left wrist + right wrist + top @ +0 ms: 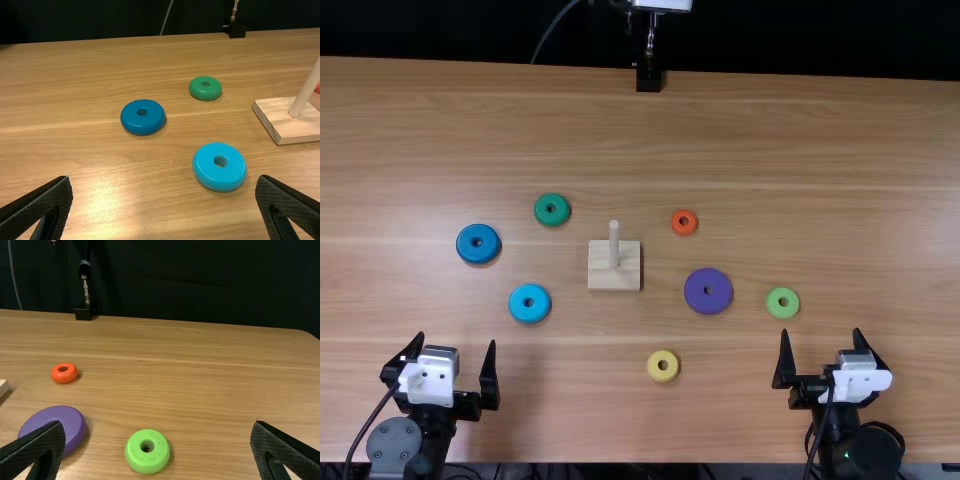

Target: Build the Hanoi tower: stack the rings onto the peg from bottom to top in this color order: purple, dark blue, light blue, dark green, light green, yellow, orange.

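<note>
L gripper (pixel 456 340) & R gripper (pixel 821 331) wide apart, Hanoi pcs round the peg (pixel 614 240)

Both grippers: fingers spread, nothing btwn them, at the near side of the tbl (pixel 820 160). Peg is upright on its sq. wooden base (pixel 602 276), approx. mid L-R btwn the grippers & farther up the tbl. All 7 rings lie flat on the tbl, separate.

Rel. to L gripper: lt blue ring (pixel 528 313) nearest, ahead & a bit to its R. Dk blue ring (pixel 478 254) more or less straight ahead, farther out. Dk green ring (pixel 544 214) farther still, also to the R, btwn dk blue ring & peg but a little farther out. L wrist view has those 3 beyond the fingertips.

Rel. to R gripper: lt green ring (pixel 782 312) closest, just ahead of its L finger, not touching. Purple ring (pixel 707 303) ahead & to the L, btwn lt green ring & peg base. Orange ring (pixel 684 231) farther out, same side, R of peg. In R wrist view the L finger overlaps purple ring's edge, line of sight only.

Yellow ring (pixel 663 374) btwn the 2 grippers, well apart from both, nearest the tbl's near edge.
</note>
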